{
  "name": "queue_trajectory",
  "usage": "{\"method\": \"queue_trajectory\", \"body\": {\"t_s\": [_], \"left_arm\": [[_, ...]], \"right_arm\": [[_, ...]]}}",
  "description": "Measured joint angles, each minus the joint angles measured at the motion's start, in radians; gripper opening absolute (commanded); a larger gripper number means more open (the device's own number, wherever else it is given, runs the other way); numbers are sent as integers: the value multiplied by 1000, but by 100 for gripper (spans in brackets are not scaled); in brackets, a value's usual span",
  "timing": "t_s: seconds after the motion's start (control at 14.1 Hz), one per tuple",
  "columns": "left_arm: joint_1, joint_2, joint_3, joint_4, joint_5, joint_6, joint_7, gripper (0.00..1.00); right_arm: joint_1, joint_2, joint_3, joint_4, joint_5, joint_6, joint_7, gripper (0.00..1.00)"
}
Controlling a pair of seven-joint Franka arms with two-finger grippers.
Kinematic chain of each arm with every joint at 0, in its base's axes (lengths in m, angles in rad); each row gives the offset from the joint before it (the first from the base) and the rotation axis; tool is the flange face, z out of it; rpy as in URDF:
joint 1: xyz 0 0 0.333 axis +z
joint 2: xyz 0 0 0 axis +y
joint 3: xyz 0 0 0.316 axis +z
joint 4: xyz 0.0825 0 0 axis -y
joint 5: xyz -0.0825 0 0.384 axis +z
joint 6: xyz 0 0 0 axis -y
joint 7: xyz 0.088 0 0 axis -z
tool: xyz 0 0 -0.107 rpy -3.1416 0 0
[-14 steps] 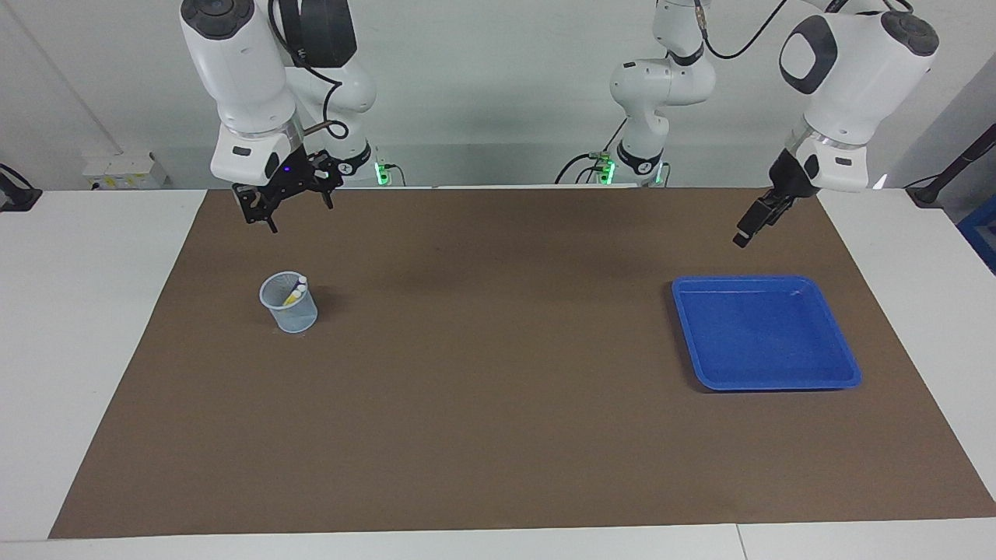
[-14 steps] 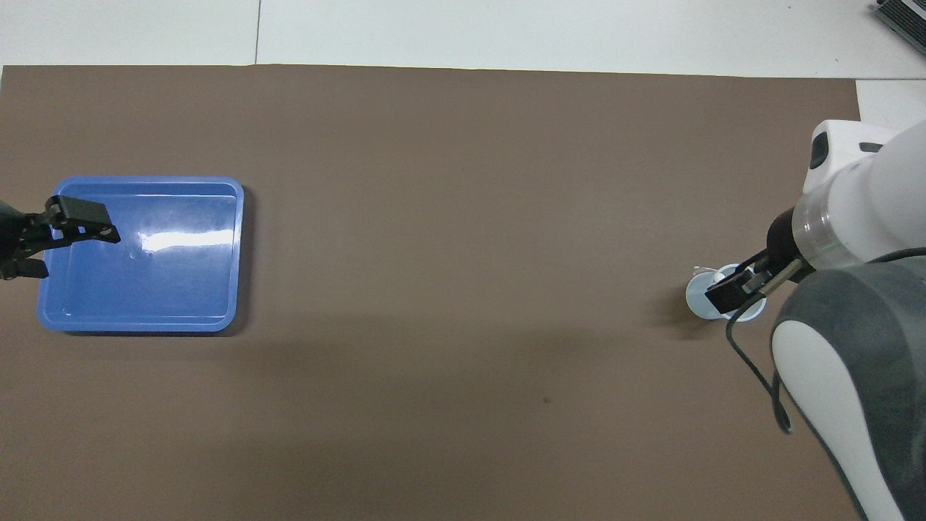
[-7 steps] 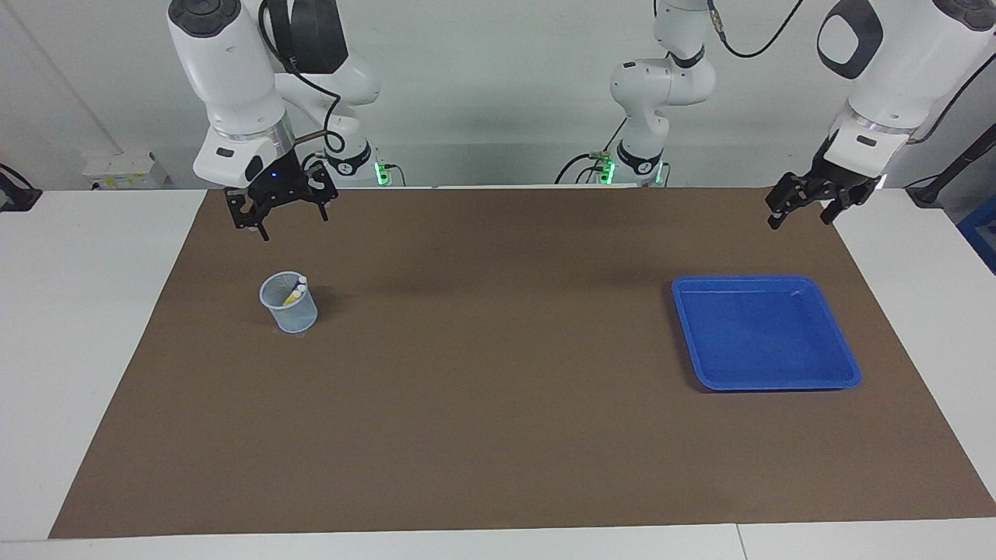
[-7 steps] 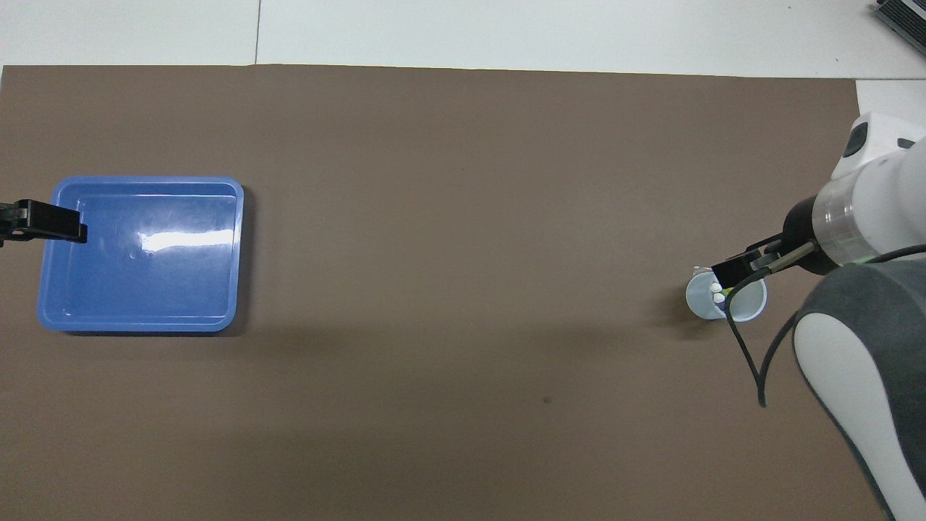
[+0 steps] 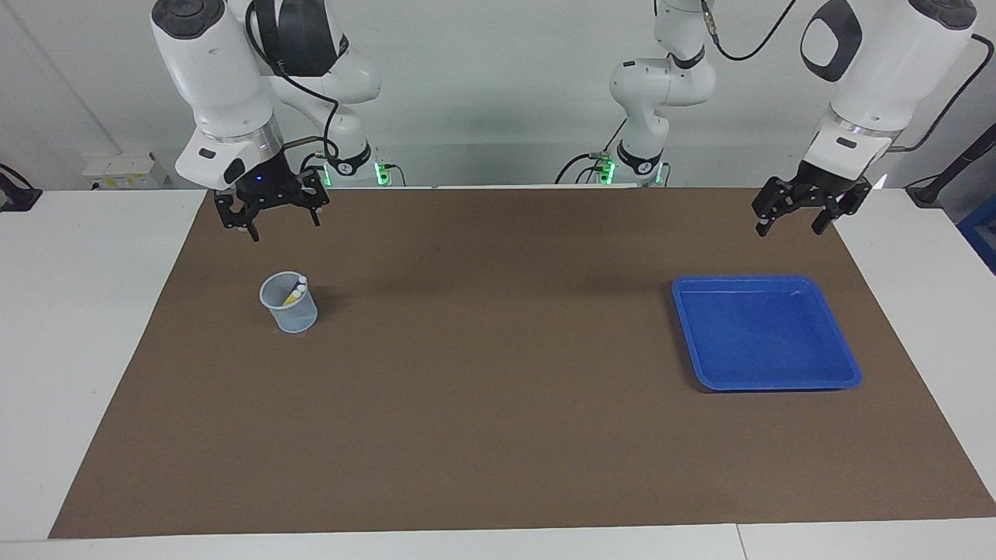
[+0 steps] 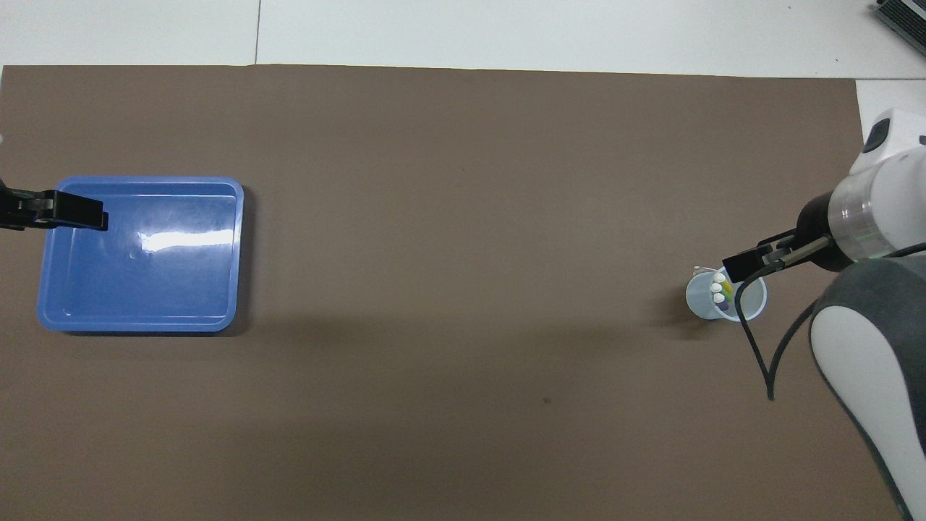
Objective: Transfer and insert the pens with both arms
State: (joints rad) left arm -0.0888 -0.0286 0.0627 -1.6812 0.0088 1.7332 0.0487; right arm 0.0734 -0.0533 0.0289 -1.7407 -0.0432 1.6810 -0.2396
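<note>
The pens stand together in a small translucent cup on the brown mat, toward the right arm's end, pale ends up. Yellow and purple barrels show in the overhead view. My right gripper hangs open and empty, raised over the mat beside the cup. In the overhead view one of its fingers overlaps the cup's rim. My left gripper hangs open and empty, high over the mat by the blue tray.
The brown mat covers most of the white table. The blue tray holds nothing. A cable loops down from the right wrist near the cup.
The left gripper has risen a little. The left wrist has turned, so its spread fingers now show. Cup and pens have not moved.
</note>
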Motion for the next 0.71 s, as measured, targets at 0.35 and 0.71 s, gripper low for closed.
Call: {"method": "queue_trajectory", "body": {"t_s": [0.35,0.71], "left_arm": [[0,22,-20,55,5,-8,0,100],[1,26,-15,69,33,-72,1,100]], "right_arm": [[0,-1,-17,3,0,-4,17,100],[0,-1,-27,3,0,-4,37,100]]}}
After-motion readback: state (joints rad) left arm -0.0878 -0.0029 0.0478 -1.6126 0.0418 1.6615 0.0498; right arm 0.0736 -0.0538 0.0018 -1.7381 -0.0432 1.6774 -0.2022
